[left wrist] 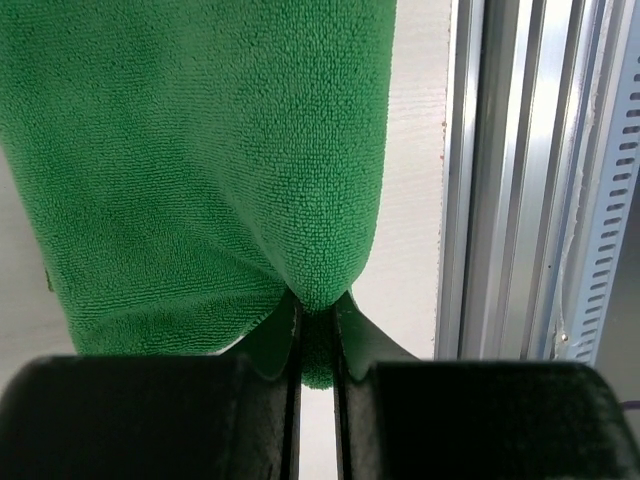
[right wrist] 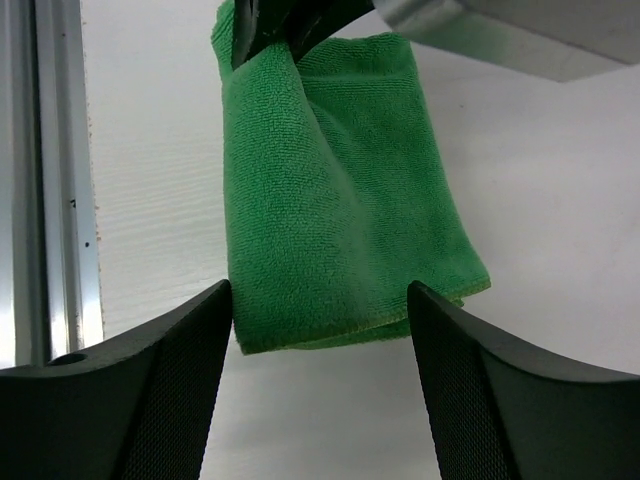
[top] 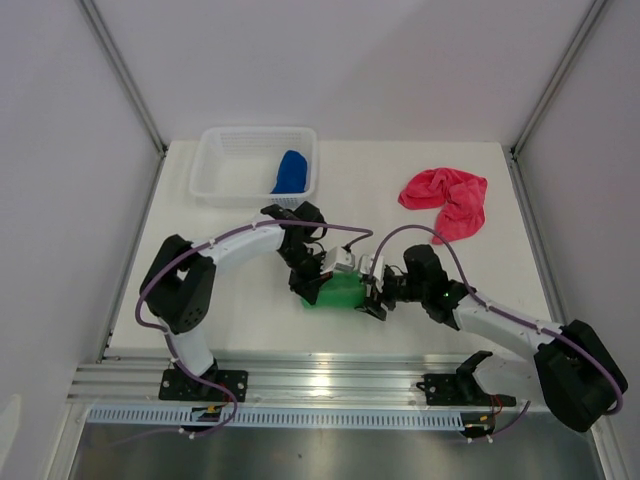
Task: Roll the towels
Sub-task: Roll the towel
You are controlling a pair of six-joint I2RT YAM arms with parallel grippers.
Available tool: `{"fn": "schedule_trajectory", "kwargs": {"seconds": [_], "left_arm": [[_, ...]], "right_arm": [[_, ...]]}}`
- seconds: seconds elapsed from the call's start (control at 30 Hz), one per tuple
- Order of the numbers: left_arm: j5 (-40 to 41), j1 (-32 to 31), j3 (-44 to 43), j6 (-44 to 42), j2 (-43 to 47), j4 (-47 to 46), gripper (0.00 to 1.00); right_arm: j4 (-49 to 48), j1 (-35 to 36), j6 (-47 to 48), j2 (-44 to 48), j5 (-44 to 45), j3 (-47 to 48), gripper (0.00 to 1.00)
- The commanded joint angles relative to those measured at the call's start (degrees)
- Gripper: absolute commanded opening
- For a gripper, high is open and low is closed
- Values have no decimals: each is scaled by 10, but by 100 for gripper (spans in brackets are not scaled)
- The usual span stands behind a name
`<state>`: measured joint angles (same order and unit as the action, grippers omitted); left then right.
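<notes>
The green towel [top: 338, 292] hangs bunched from my left gripper, between my two grippers. My left gripper [top: 312, 287] is shut on its left edge; the left wrist view shows a pinched fold of green towel [left wrist: 230, 170] between the black fingers [left wrist: 360, 335]. My right gripper [top: 374, 296] is open at the towel's right edge; in the right wrist view the green towel [right wrist: 335, 200] lies just beyond the spread fingertips [right wrist: 195, 330]. The blue towel [top: 291, 171] sits in the white basket [top: 225, 180]. The pink-red towel [top: 447, 198] lies crumpled at the far right.
The aluminium rail [top: 330, 375] runs along the table's near edge, also seen in the left wrist view [left wrist: 520, 170] and the right wrist view [right wrist: 45, 180]. White walls enclose the table on three sides.
</notes>
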<state>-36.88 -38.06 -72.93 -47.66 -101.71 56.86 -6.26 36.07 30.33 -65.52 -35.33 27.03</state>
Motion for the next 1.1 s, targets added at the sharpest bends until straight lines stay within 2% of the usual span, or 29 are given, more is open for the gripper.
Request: {"fn": "schedule_trajectory", "kwargs": {"seconds": [0.0, 0.23, 0.33, 0.4, 0.43, 0.47, 0.5, 0.57, 0.67, 0.77, 0.8, 0.83, 0.87, 1.07], "left_arm": [[-39, 3, -25, -23, 2, 12, 9], [-50, 8, -27, -16, -7, 11, 9], [-61, 15, -28, -14, -9, 13, 9], [-64, 19, -29, -13, -8, 14, 9], [-65, 21, -30, -14, -7, 16, 9], [-65, 22, -30, -14, -6, 17, 9], [-64, 26, -30, -14, -5, 17, 9], [-72, 33, -33, -15, -6, 19, 10], [-79, 44, -34, -9, -4, 22, 11], [-86, 49, -33, -2, 1, 20, 14], [-89, 52, -33, 3, 1, 22, 19], [-93, 52, -32, 5, 5, 25, 36], [-104, 53, -29, 6, 7, 34, 41], [-129, 52, 6, 2, 36, 47, 54]], "right_arm": [[-40, 9, 38, -30, 2, 30, 73], [33, 18, 53, -43, -65, 51, 72], [60, 39, 55, -51, -55, 61, 70], [60, 49, 55, -62, -42, 71, 65], [61, 51, 50, -73, -28, 75, 58], [60, 51, 40, -79, -16, 89, 29], [83, 51, 28, -83, -2, 99, 18], [124, 44, 37, -88, 10, 115, 6], [148, 36, 45, -82, -6, 126, 0], [158, 32, 15, -82, 1, 136, 0], [157, 30, 2, -82, -1, 138, 0], [151, 27, -13, -81, -5, 142, 0], [148, 23, -42, -79, -20, 142, 0], [121, 7, -163, -73, -54, 131, 0]]}}
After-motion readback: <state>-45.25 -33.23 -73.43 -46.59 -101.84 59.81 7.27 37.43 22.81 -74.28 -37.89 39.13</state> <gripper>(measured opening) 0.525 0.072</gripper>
